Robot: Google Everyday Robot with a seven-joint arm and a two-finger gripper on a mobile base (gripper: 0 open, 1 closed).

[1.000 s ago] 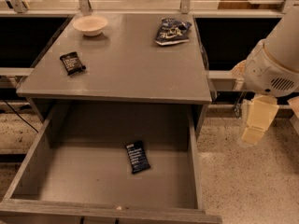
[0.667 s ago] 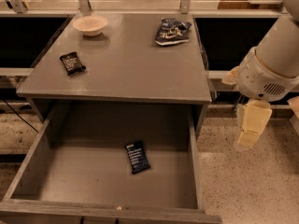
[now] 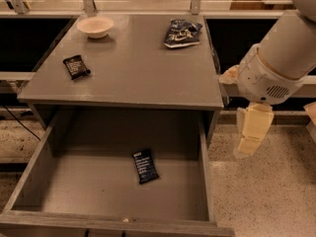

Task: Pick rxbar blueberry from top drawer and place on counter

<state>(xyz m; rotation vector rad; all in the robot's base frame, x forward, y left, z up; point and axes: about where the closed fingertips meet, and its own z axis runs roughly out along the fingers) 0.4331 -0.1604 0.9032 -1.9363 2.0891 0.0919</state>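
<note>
Hanging down R of counter (image 3: 138, 68), gripper (image 3: 250, 136), spread/pinched can't tell; rxbar blueberry (image 3: 145, 166) in top drawer (image 3: 84, 184).

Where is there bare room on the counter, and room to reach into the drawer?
The counter is bare across its middle and front, bordered by the black packet left, bowl and snack bag at the back. The top drawer is bare around the rxbar blueberry. The tool hangs right of the counter.

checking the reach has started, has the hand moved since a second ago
Yes. The hand has shifted left, nearer the right front corner of the counter, and hangs right of the top drawer.
</note>
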